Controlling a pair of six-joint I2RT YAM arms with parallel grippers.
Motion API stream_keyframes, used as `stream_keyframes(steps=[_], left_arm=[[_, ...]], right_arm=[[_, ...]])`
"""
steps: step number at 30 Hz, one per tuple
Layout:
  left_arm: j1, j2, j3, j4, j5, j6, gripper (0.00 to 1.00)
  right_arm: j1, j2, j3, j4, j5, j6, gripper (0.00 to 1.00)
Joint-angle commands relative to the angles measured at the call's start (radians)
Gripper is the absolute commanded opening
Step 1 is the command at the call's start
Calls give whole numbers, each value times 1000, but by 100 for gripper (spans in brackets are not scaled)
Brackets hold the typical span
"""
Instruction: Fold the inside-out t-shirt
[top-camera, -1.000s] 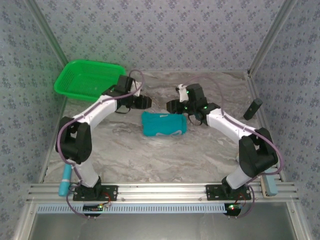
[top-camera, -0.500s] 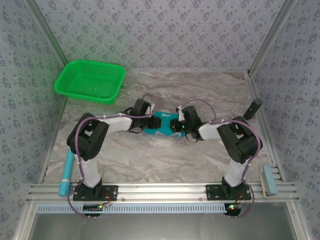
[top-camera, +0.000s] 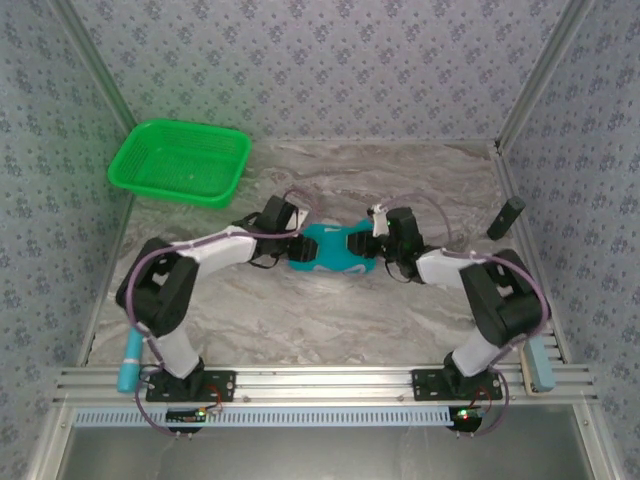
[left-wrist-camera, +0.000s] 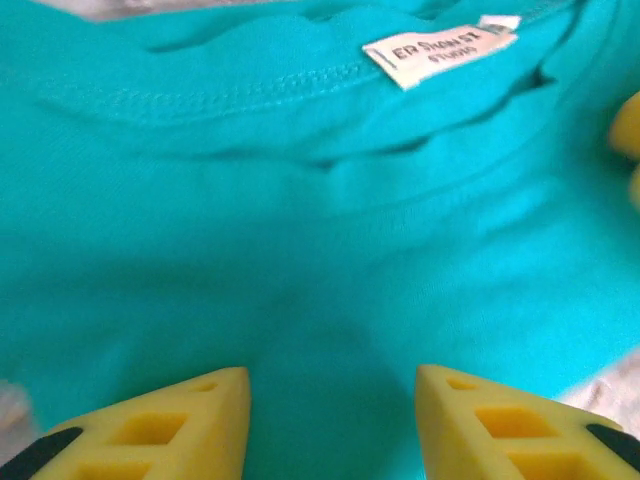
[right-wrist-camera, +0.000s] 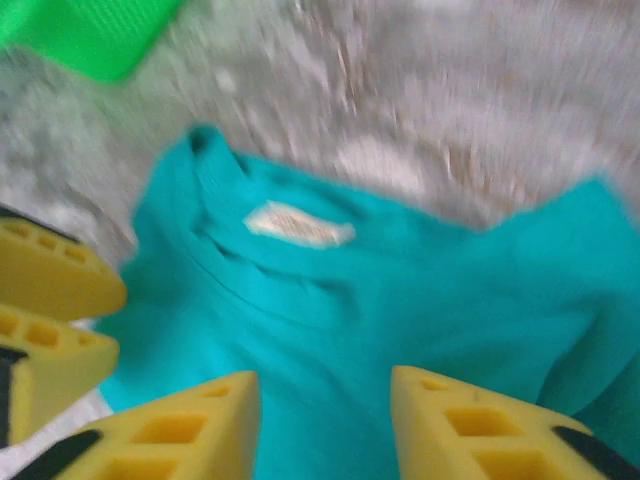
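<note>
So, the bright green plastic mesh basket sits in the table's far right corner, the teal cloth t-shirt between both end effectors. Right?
No: the top external view shows the bright green plastic mesh basket in the far left corner. The teal cloth t-shirt is between the left end effector and right end effector.

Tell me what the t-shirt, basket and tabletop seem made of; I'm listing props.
The t-shirt: soft matte knit cloth, judging by folds, stitched collar seam and sewn label. The basket: green plastic, probably moulded, as open mesh. The tabletop: marbled grey-beige, perhaps stone or printed laminate.
</note>
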Motion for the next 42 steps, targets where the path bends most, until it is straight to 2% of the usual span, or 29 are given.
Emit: stream_keyframes(steps=[1, 2, 3, 4, 6, 8, 10, 13, 15, 16, 18, 19, 20, 22, 24, 26, 27, 28, 29, 30, 31, 32, 33, 34, 38, 42], left_arm=[[26, -188, 73, -118, -145, 62, 79], [28, -232, 61, -109, -228, 63, 100], [29, -274, 34, -90, -334, 59, 100], [34, -307, 5, -74, -415, 62, 100], [69, -383, -72, -40, -480, 99, 100], [116, -455, -178, 16, -537, 128, 100], [189, -519, -299, 118, -533, 183, 100], [326, -547, -467, 273, -462, 254, 100], [396, -513, -521, 338, -491, 284, 100], [422, -492, -545, 376, -471, 321, 100], [490, -420, -604, 531, -324, 394, 100], [503, -413, -568, 458, -307, 381, 100], [516, -400, -559, 485, -261, 376, 100], [527, -396, -600, 622, -217, 360, 100], [536, -381, -640, 763, -232, 353, 100], [555, -341, -676, 939, -211, 343, 100], [559, -304, -703, 1038, -194, 366, 100], [571, -257, -710, 1082, -198, 352, 100], [581, -180, -723, 1178, -196, 340, 100], [586, -103, -740, 1328, -199, 333, 100], [595, -125, -733, 1266, -194, 321, 100], [610, -170, -683, 1068, -158, 318, 100], [628, -132, -655, 1120, -88, 321, 100], [649, -135, -681, 1157, -66, 302, 100], [648, -148, -643, 1057, -55, 309, 100], [647, -140, -646, 1074, -80, 300, 100]], right_arm=[[-11, -178, 89, -158, 57, -107, 55], [-20, -224, 88, -175, 99, -133, 71], [-35, -269, 79, -187, 150, -153, 88], [-55, -303, 69, -206, 176, -168, 99], [-112, -384, 48, -276, 227, -213, 100], [-149, -471, -4, -313, 359, -256, 100], [-189, -535, -71, -323, 451, -288, 100], [-287, -558, -175, -276, 450, -316, 100], [-365, -515, -260, -136, 368, -318, 100], [-391, -488, -288, -73, 350, -309, 100], [-437, -396, -313, 23, 324, -294, 100], [-449, -352, -316, 65, 315, -299, 100], [-456, -293, -319, 122, 316, -308, 100], [-468, -222, -295, 180, 304, -316, 100], [-462, -161, -267, 227, 287, -391, 100], [-493, -64, -254, 288, 253, -371, 100], [-482, -48, -273, 356, 272, -376, 100], [-464, -59, -287, 343, 324, -385, 100], [-454, -9, -325, 482, 350, -379, 100], [-453, -29, -329, 461, 344, -388, 100], [-451, -45, -312, 389, 334, -398, 100], [-450, -25, -328, 465, 334, -395, 100], [-443, -41, -321, 426, 362, -392, 100], [-440, -36, -307, 403, 373, -390, 100], [-461, -36, -304, 397, 339, -377, 100], [-461, -36, -305, 402, 341, -377, 100]])
